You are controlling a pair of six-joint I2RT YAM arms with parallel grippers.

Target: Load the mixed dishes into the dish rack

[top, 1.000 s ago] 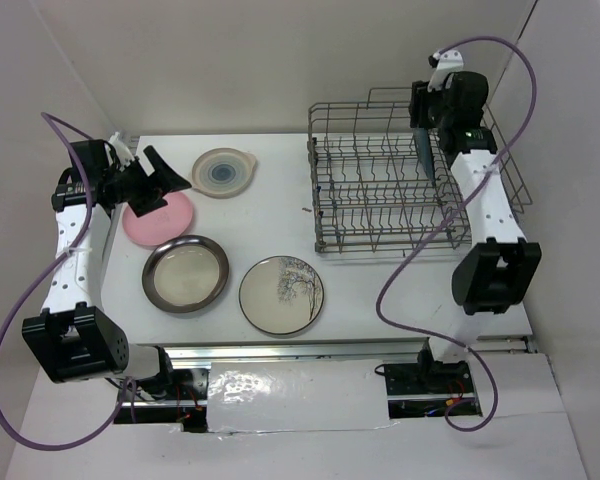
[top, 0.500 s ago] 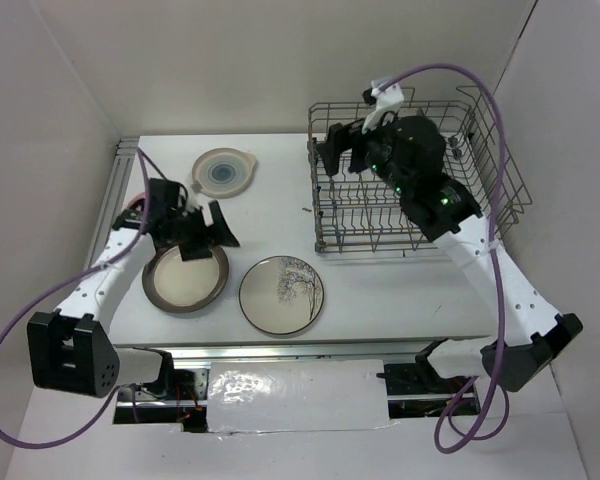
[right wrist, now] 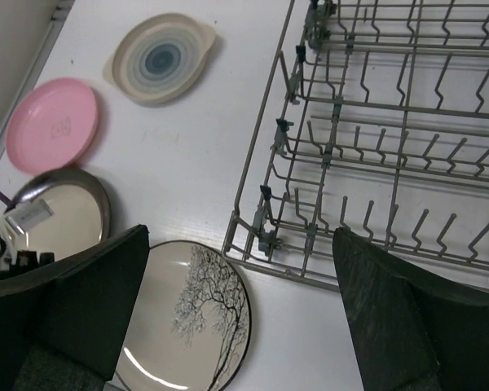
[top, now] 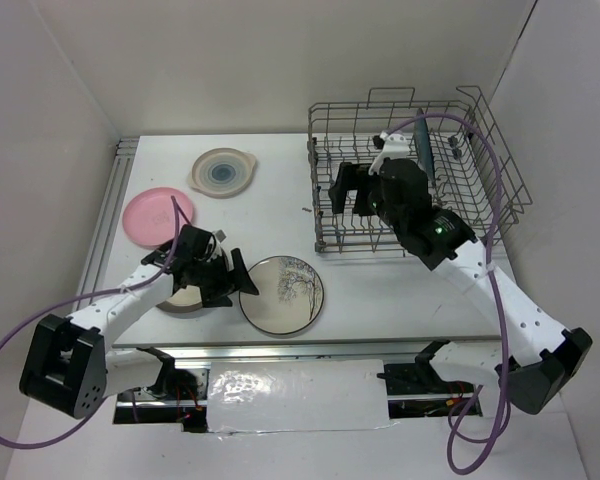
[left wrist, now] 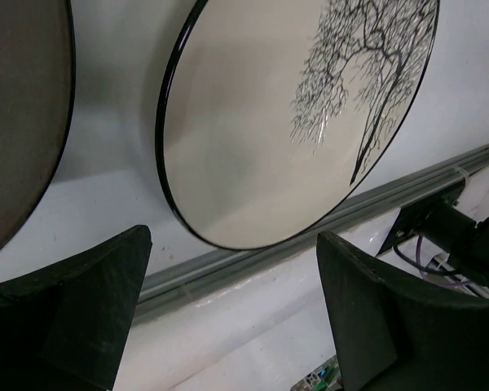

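White table [top: 280, 215], plain walls all round, two arms bolted at the near edge. Plate count was five, plus one dish rack [top: 317, 190]. Four plates lay flat on the table and one sat in the rack.

Nearest were the cream plate with the branch drawing [top: 281, 295] and, just left of it, the brown-rimmed cream plate [right wrist: 73, 216]. The left gripper [left wrist: 232, 240] hung low over the gap between those two, jaws wide apart and gripping nothing. In its wrist view the branch plate's near edge sat right between the two fingers [left wrist: 98, 309], no contact visible.

Further back on the left were the pink plate [top: 158, 215], then the cream plate with the blue centre [top: 221, 172].

Over on the right, the right gripper [right wrist: 238, 244] hovered above the rack's near-left corner, spread fully and empty too. The dark teal plate [top: 423, 158] stood on edge toward the rack's far side, well apart from those fingers.
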